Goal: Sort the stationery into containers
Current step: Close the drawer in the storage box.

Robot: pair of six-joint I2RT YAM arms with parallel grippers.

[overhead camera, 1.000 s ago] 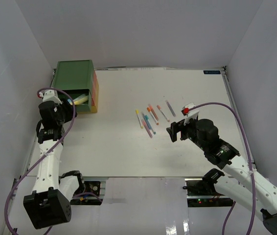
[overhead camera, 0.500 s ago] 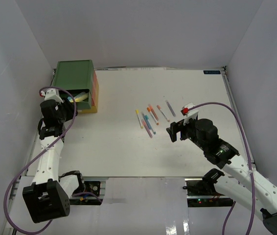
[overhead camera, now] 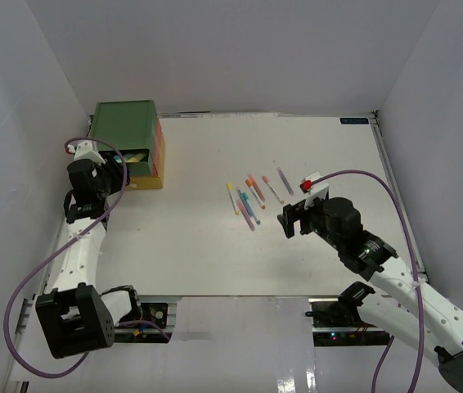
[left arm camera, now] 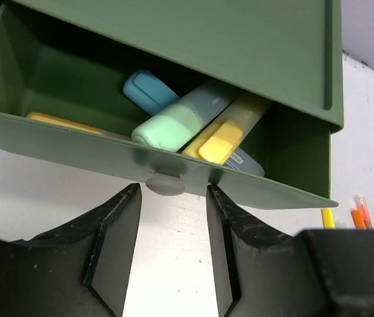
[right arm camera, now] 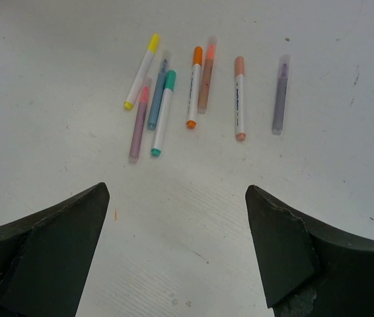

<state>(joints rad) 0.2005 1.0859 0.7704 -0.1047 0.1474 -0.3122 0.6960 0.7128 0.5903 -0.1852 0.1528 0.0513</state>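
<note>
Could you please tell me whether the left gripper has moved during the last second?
Yes. In the top view, the left gripper has moved up the image, closer to the drawer stack, which stayed put.

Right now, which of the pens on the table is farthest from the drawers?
The purple pen, at the right end of the row; every other pen lies closer to the drawer stack.
</note>
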